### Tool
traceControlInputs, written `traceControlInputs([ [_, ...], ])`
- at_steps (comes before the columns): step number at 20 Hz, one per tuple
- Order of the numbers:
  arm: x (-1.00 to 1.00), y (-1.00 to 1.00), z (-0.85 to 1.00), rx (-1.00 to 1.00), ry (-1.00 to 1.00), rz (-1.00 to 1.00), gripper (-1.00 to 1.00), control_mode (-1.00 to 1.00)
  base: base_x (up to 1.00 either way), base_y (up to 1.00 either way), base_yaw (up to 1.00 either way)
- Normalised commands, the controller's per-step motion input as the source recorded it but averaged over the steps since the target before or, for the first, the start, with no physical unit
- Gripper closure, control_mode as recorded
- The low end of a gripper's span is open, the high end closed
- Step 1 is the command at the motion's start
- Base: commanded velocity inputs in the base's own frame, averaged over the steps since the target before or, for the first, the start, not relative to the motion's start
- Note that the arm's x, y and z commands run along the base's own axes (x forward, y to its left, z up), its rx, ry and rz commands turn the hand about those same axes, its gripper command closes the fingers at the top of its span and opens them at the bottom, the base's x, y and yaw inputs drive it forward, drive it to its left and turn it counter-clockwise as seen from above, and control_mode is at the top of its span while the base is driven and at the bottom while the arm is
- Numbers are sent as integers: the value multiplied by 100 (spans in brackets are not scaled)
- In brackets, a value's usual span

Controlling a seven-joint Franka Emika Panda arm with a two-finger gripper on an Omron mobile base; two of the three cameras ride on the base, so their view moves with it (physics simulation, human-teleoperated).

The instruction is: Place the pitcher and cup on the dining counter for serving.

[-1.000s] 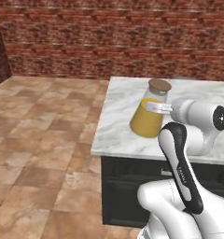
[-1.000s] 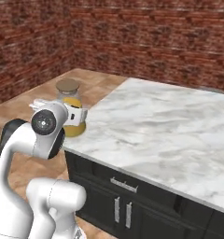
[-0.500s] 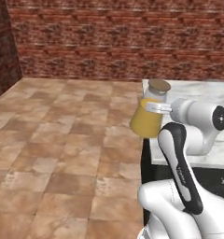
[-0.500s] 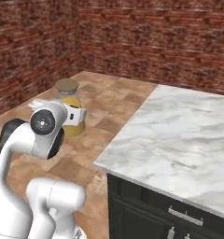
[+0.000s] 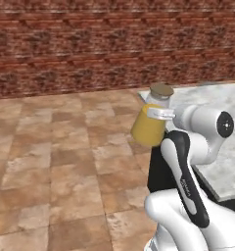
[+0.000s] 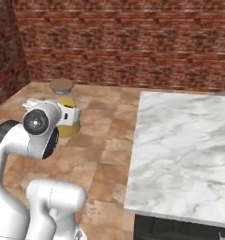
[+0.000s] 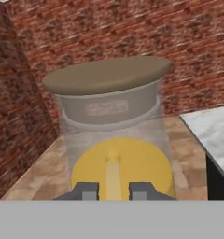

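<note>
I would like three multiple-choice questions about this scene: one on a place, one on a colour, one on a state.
1. Where is the pitcher?
A. standing on the dining counter
B. held in the air, over the tiled floor
C. lying on the floor

2. What colour is the pitcher's lid?
A. brown
B. green
C. white

3. How is the gripper?
A. wide open, empty
B. shut on the pitcher
C. shut on a cup

Answers: 1 B, both base views show it beside the dining counter, not on it. 2 A, the hand view shows it brown. 3 B, the fingertips clasp the glass.
</note>
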Motion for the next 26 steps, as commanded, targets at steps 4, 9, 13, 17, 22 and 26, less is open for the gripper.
traceControlInputs([
  [4,0,0,0,0,0,0,100,100,70,63,-80],
  [9,0,0,0,0,0,0,100,100,50,51,-86],
  [13,0,0,0,0,0,0,100,100,40,44,-89],
  [17,0,0,0,0,0,0,100,100,36,43,-90],
  [22,0,0,0,0,0,0,100,100,29,37,-73],
  [26,0,0,0,0,0,0,100,100,4,0,-3],
])
